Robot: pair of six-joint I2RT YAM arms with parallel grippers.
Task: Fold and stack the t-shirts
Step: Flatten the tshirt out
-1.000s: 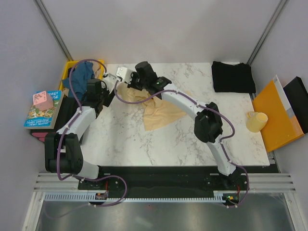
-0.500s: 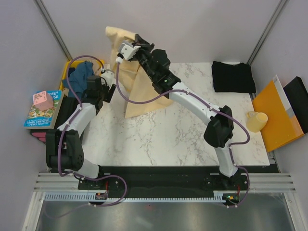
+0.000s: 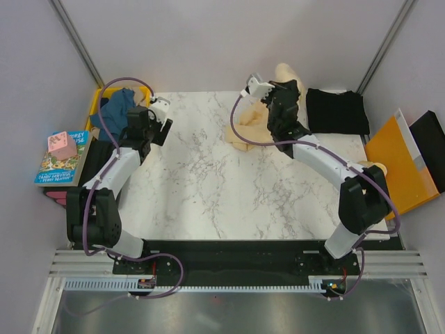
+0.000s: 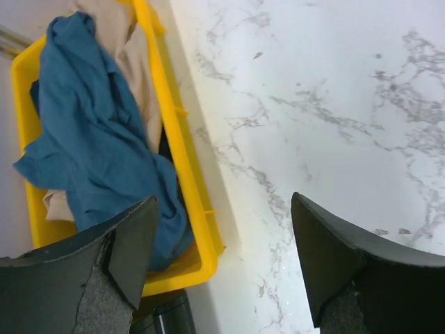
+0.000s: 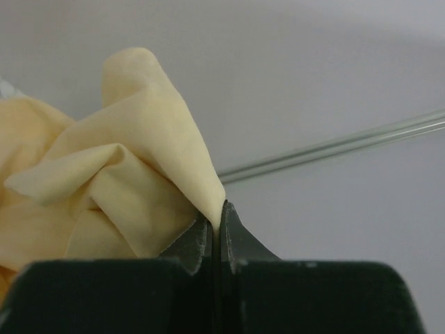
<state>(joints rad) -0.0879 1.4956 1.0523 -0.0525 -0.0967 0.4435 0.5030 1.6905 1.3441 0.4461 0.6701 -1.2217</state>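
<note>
The right gripper (image 5: 215, 221) is pinching the cream shirt (image 5: 132, 174), holding it up beside the black shirt (image 3: 337, 111). The left gripper (image 4: 222, 209) is hovering spread wide by the teal shirt (image 4: 90, 139) in the crate (image 4: 186, 153).

A white, grey-veined marble table (image 3: 208, 202) fills the middle of the booth. Plain pale grey walls (image 3: 222, 42) close it in at 9, 12 and 3 o'clock, with slanting metal posts (image 3: 75, 38) at about 11 and 1 o'clock. Toward 6 o'clock a black strip (image 3: 229, 250) edges the table, then a pale slotted rail (image 3: 229, 284), then a dull metal sheet (image 3: 229, 313). The light is soft and even, with only faint shadows.
</note>
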